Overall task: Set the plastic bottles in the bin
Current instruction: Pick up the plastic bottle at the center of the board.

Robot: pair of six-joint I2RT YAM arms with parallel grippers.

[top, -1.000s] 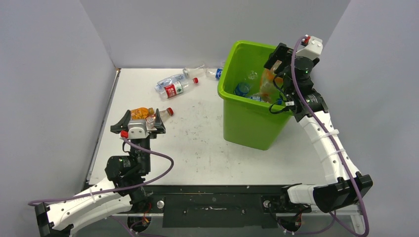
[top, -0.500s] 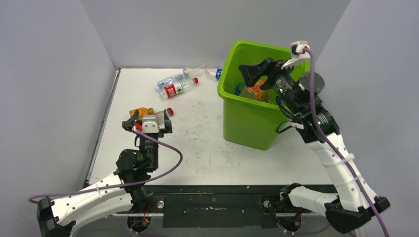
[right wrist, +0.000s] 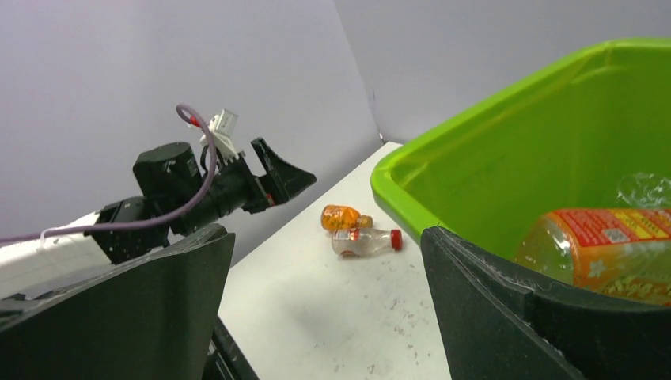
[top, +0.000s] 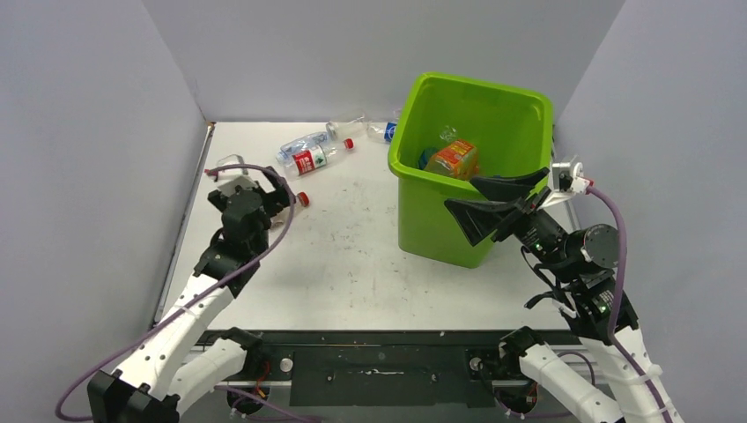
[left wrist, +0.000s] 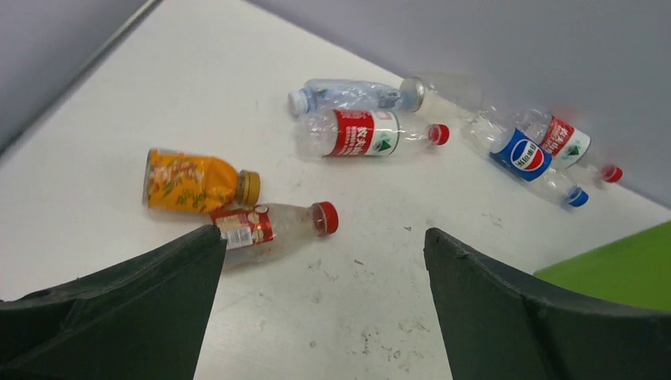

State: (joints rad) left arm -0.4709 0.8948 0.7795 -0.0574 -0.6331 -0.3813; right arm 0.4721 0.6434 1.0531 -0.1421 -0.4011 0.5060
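On the counter [top: 352, 264], a Pepsi-labelled bottle [left wrist: 526, 158] lay cap toward the bin [top: 423, 220]; an orange-labelled bottle [top: 454, 159] lay inside. Left end effector [left wrist: 322, 237] and right end effector [top: 460, 192] gaped empty.

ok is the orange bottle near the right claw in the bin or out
In: the orange bottle lies inside the bin, below its rim.

Lime-green bin [top: 440, 225], white surface [top: 352, 264]
The surface is flecked with dark scuffs. Inside the bin, the orange-label bottle [top: 454, 159] shows yellow print. Near the left edge, the orange bottle [left wrist: 190, 180] has a leafy pattern and a gold cap; the clear bottle [left wrist: 273, 224] has a red cap and red label. The Pepsi bottle [left wrist: 526, 157] has a blue label, a red-white-blue roundel and a blue cap.
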